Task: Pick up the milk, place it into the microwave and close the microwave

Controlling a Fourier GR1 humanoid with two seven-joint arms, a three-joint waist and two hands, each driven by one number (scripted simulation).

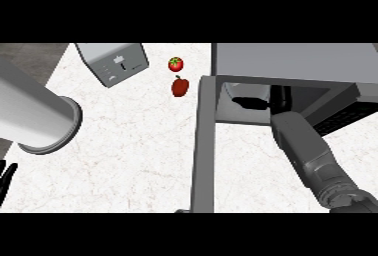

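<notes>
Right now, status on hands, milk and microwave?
Right hand inside microwave, fingers unclear. Milk inside. Door open. Left hand resting at left edge.

Right hand [255, 102] sits inside the microwave [295, 62]; its fingers are mostly lost in shadow, grip undeterminable. Just beside it, the milk [238, 91] shows only as a pale sliver. Left hand [7, 175] is cut off at the view's edge, fingertips alone showing.

No words or numbers could be read anywhere. The toaster [112, 62] had small marks on its front, left of the microwave [295, 62], but they were too tiny to make out.
</notes>
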